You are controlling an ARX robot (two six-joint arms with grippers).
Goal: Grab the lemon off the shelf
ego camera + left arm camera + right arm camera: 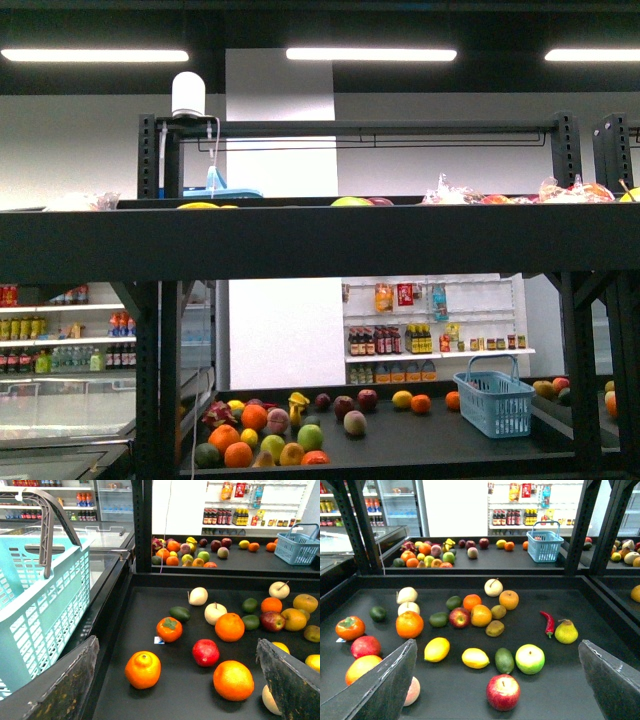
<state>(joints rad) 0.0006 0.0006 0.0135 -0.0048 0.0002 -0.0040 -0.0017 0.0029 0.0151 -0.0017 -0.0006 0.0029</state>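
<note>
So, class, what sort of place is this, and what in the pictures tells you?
Probably a grocery shop, or a mock-up of one: loose fruit on a black display shelf, a blue shopping basket, and white wall shelves of bottles behind.

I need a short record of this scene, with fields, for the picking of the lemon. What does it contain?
target: lemon, lying on the shelf
also: second lemon, near the first, not touching it
neighbour: avocado, next to the second lemon
left arm: left gripper open, empty
right arm: right gripper open, empty
side item: turquoise basket, beside the shelf in the left wrist view
</note>
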